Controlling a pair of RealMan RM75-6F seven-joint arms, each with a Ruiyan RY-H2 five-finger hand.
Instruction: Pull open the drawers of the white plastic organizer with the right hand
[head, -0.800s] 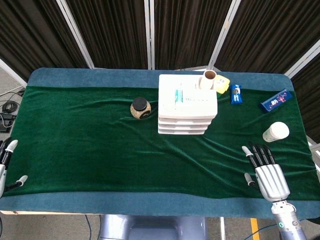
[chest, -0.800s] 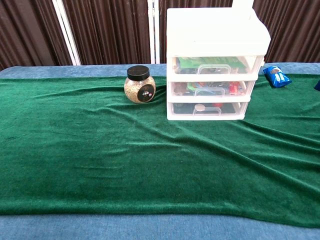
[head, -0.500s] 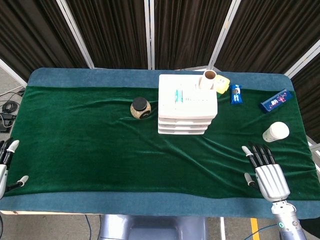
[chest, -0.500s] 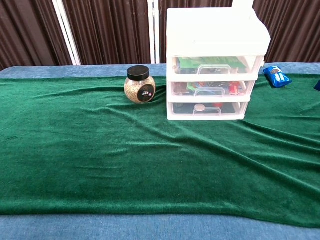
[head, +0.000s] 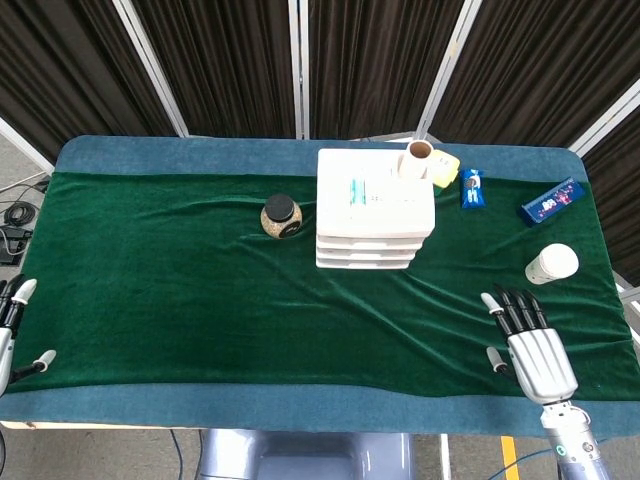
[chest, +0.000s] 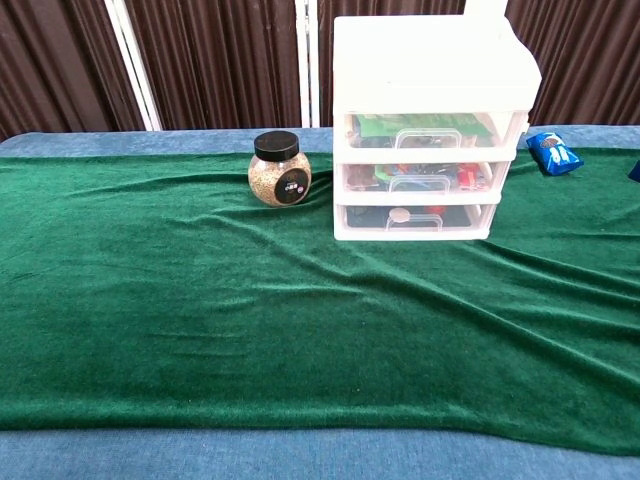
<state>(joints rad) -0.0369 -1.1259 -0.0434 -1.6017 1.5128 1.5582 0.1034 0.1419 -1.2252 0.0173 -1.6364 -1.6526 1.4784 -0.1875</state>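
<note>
The white plastic organizer stands at the back middle of the table, its three clear-fronted drawers all pushed in. Its handles face the near edge in the chest view. My right hand hovers flat and open over the near right of the green cloth, well in front and to the right of the organizer, holding nothing. My left hand shows only partly at the far left edge of the head view, fingers apart, empty. Neither hand appears in the chest view.
A round jar with a black lid sits left of the organizer. A cardboard tube stands on the organizer's top. A white cup lies right; blue packets and a yellow item lie at the back right.
My right hand has drifted very slightly left. Everything else is unchanged.
</note>
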